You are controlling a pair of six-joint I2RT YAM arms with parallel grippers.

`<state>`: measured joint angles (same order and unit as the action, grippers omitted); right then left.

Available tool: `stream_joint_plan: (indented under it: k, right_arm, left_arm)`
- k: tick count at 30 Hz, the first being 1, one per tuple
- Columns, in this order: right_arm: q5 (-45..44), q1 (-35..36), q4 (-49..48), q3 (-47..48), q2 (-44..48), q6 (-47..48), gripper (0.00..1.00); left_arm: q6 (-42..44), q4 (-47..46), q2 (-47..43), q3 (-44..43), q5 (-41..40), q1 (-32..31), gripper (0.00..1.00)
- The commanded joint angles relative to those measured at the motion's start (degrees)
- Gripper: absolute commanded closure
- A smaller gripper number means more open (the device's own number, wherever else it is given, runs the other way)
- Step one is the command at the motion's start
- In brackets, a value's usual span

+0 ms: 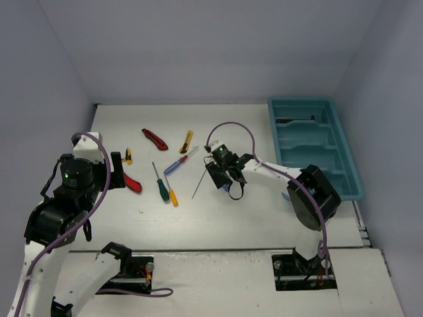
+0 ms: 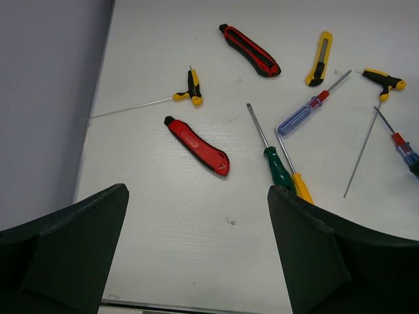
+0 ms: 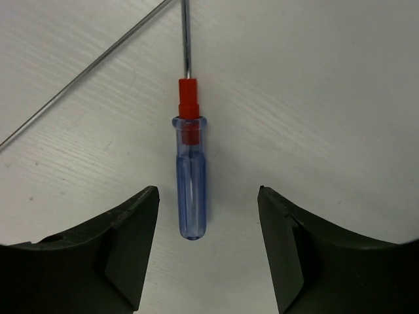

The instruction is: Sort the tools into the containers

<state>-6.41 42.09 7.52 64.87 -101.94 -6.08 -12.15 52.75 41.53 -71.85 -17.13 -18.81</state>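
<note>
The teal tray (image 1: 350, 173) with its containers stands at the right; a thin dark tool (image 1: 295, 120) lies in its far compartment. My right gripper (image 3: 208, 196) is open low over the table, its jaws either side of a blue-handled screwdriver (image 3: 190, 176) with a red collar, touching neither side. A thin rod (image 3: 78, 75) lies just left of it. My left gripper (image 2: 195, 196) is open over bare table, short of a red utility knife (image 2: 196, 145). Beyond lie a green screwdriver (image 2: 275, 163), a yellow screwdriver (image 2: 300, 183), a second blue screwdriver (image 2: 306, 115), a yellow knife (image 2: 319, 59) and a red-black knife (image 2: 250, 50).
Two yellow-and-black T-handle hex keys lie on the table, one (image 2: 191, 91) near the left wall and one (image 2: 383, 80) further right. Grey walls close in the table on the left, far and right sides. The right arm (image 1: 310, 191) reaches in from beside the tray.
</note>
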Motion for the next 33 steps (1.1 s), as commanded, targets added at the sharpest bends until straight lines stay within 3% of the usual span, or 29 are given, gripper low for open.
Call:
stream_joint_plan:
  k: [1,4,7,8,15,22,27,33]
  right_arm:
    - [-0.65,1.21,-1.09,2.34,-2.68,0.34,0.43]
    - [-1.16,1.24,-1.11,2.98,-5.02,0.0,0.57]
    - [-3.03,1.18,-1.18,3.27,-6.0,-0.41,0.96]
    - [-3.18,0.98,-1.13,3.37,-5.41,-0.71,0.99]
    - [-9.59,-3.08,-1.72,3.89,7.92,-11.73,1.0]
    - [-23.58,-16.83,-1.47,2.34,23.83,-31.28,1.0]
    - [-24.26,-27.49,1.03,1.11,24.67,-44.28,1.0]
    - [-18.52,-39.23,1.0,4.42,15.71,-55.1,1.0]
  left_arm:
    - [-0.03,-1.95,0.06,-1.36,1.35,-0.37,0.14]
    - [-0.3,-1.95,-0.42,-1.25,1.54,-0.43,0.14]
    - [-0.43,-1.86,-0.93,-1.08,1.6,-0.43,0.14]
    - [-0.48,-1.86,-0.98,-1.03,1.7,-0.43,0.14]
    - [-0.79,-1.88,-1.08,-0.83,1.67,-0.43,0.14]
    - [-1.9,-1.95,-0.14,-1.09,1.48,-0.35,0.14]
    - [-3.59,-1.95,0.34,-1.33,1.54,-0.35,0.14]
    - [-4.74,-1.95,1.04,-1.62,1.99,-0.31,0.14]
